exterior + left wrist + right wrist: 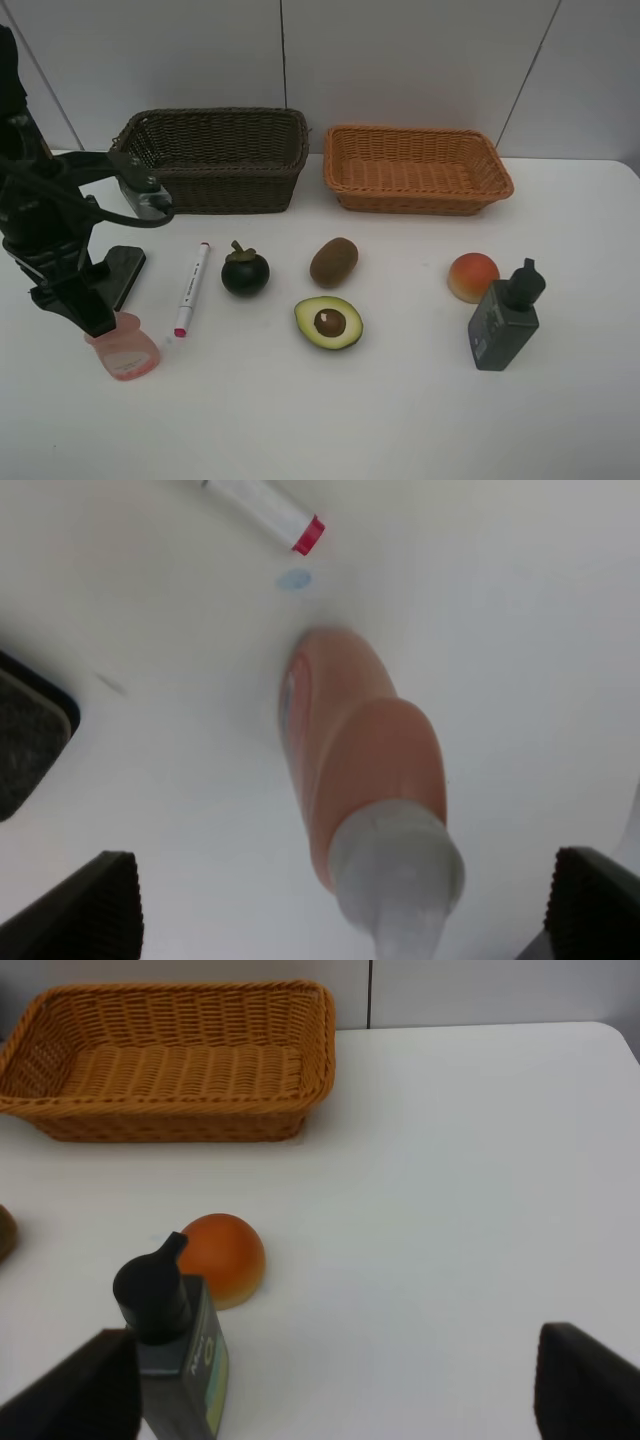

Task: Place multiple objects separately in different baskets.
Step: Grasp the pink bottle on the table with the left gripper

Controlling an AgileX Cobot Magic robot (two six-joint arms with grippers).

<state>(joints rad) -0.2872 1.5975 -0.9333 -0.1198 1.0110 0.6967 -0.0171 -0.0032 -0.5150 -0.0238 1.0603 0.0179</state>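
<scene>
The front strip of the tabletop (400,430) lies bare before all 8 items. The left tool (345,915), fingers spread wide, straddles the cap end of the lying pink bottle (125,352), with bare surface on both flanks; the black eraser (125,272) and white marker (192,275) lie near. Mangosteen (245,272), kiwi (334,262) and avocado half (328,322) cluster mid-tabletop with narrow gaps. The upright pump bottle (180,1360) stands well away from the spread right tool (330,1390), the peach (222,1257) just beside it. The dark brown basket (220,185) and orange-tan basket (415,200) gape clear from above; the left arm (40,210) overlaps the dark one's left end.
</scene>
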